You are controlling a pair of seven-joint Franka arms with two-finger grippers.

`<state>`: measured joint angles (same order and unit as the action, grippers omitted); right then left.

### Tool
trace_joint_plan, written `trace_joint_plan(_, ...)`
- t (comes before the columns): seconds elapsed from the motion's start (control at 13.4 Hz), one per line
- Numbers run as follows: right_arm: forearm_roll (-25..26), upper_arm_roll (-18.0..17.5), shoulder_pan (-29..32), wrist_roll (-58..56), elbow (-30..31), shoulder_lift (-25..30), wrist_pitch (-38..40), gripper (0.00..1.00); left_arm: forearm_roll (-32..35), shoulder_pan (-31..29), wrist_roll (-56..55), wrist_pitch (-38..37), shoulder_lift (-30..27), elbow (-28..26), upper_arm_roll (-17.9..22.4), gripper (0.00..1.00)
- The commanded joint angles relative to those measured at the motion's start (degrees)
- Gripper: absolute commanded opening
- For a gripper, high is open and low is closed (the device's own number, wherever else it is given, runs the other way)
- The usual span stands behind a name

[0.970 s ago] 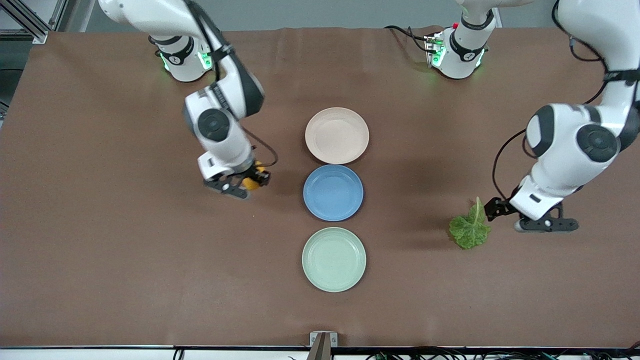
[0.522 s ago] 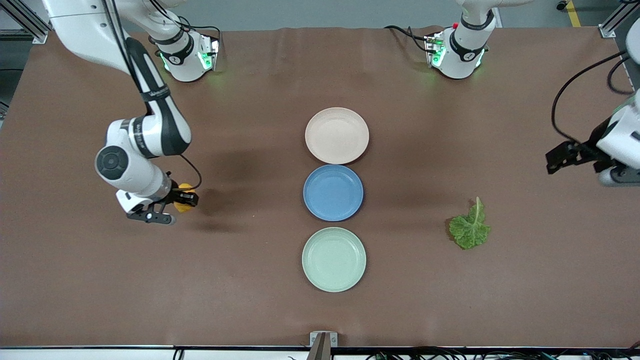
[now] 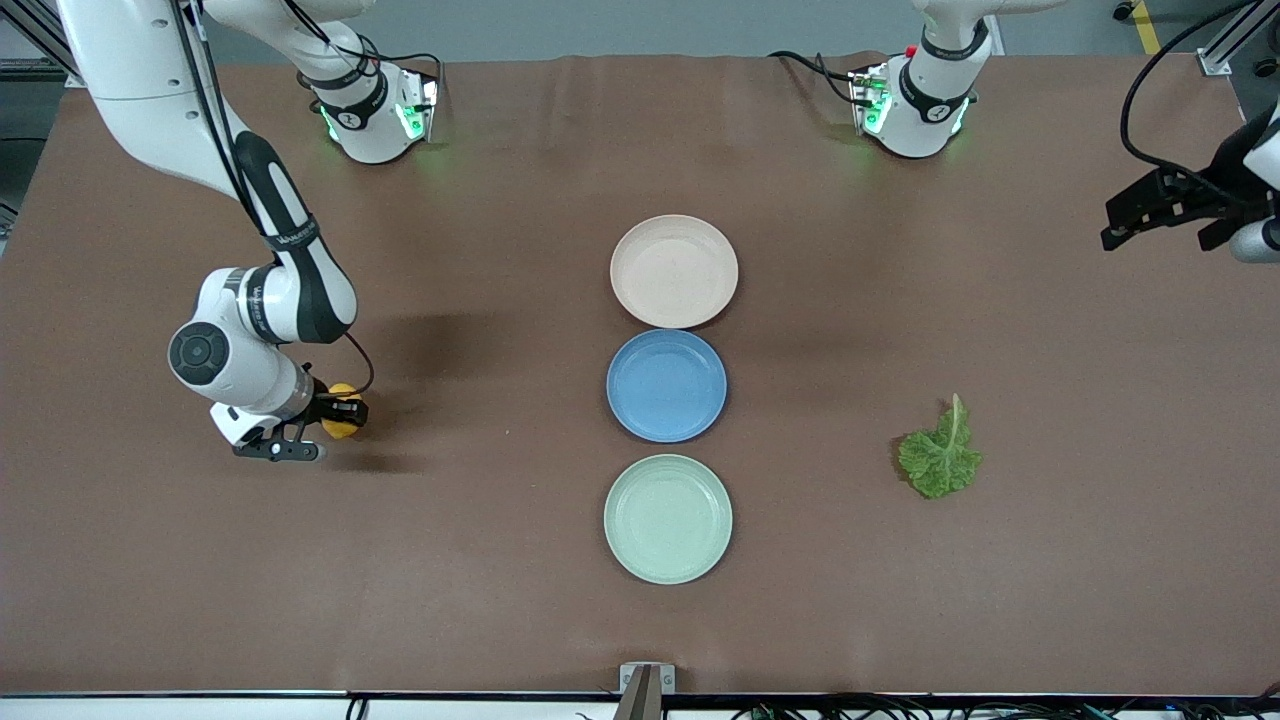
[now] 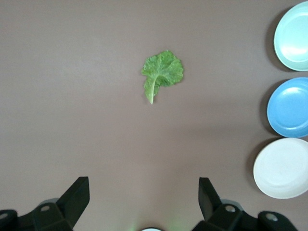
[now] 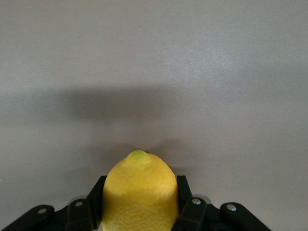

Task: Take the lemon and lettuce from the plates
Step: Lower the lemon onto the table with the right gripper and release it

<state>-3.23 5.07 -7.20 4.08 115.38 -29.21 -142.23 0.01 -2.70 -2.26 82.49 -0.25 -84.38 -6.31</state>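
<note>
A brown cloth covers the table [image 3: 200,600], with three bare plates in a row at its middle: beige-pink [image 3: 674,271], blue [image 3: 666,385], pale green [image 3: 668,519]. The right gripper [image 3: 335,420] hangs low over the cloth toward the right arm's end, its fingers clamped on the lemon's [image 5: 138,195] sides, one pointed tip facing out past them. The next move is likely letting go of the lemon. The lettuce [image 3: 940,456] lies flat toward the left arm's end. The left gripper [image 4: 144,197], fingers spread wide, hovers well apart from it.
</note>
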Motion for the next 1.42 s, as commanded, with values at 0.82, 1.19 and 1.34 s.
trace_joint_plan(0.82, 1.0, -0.9, 3.5, -4.3, -23.1, 3.7, 34.5, 1.0, -0.5, 1.0, 0.7, 3.7, -6.1, -7.4, -0.3, 1.0)
trace_joint_plan(1.19, 6.3, -1.2, 6.1, -8.2, -36.2, 7.2, 56.2, 1.0, -0.7, 0.8, 0.7, 5.8, -5.8, -7.5, -0.4, 1.0)
trace_joint_plan(1.34, 6.4, -1.1, 6.8, -8.9, -38.1, 7.3, 57.7, 1.0, -0.6, 0.9, 0.7, 6.4, -5.5, -7.5, -0.4, 1.0)
